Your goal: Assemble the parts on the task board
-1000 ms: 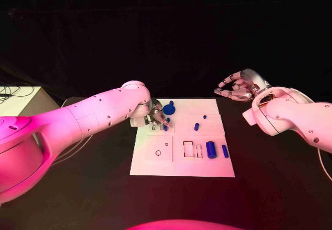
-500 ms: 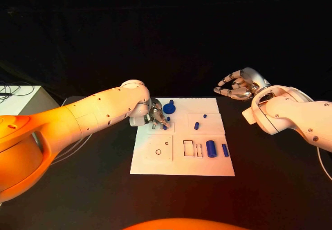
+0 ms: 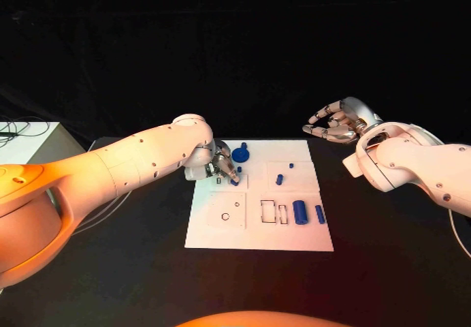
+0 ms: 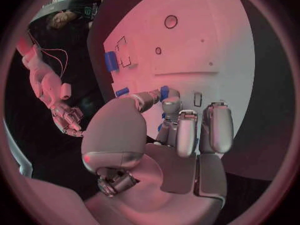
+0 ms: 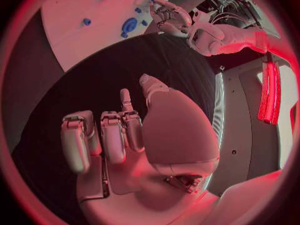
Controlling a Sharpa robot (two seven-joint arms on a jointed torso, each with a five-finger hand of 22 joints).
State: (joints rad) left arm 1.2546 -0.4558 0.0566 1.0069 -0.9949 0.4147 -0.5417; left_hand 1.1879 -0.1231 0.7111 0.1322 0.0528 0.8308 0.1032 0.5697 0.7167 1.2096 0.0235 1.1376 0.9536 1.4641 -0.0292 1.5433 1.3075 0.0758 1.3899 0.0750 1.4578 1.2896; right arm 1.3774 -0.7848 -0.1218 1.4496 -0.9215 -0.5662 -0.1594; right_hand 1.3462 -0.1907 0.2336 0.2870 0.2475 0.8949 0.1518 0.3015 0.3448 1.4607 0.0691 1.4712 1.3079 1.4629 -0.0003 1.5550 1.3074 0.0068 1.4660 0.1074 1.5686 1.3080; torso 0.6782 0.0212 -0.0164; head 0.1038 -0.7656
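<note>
- On the task board (image 3: 257,235), 11 o'clock corner — left hand (image 3: 222,165) pinches a small blue peg (image 3: 235,180) between thumb and finger, tip down on the plate.
- Right hand (image 3: 335,122) off the board at 1 o'clock, above the table — fingers curled in, holding nothing.
- Blue gear (image 3: 239,155) just beyond the left hand; blue cylinder (image 3: 299,212) toward 4 o'clock.

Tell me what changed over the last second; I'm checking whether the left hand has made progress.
Hardly anything: the left hand stays over the white task board's far left corner, fingers on a small blue peg, shifted only slightly. The right hand still hovers off the board holding nothing. The other blue parts lie as before.
</note>
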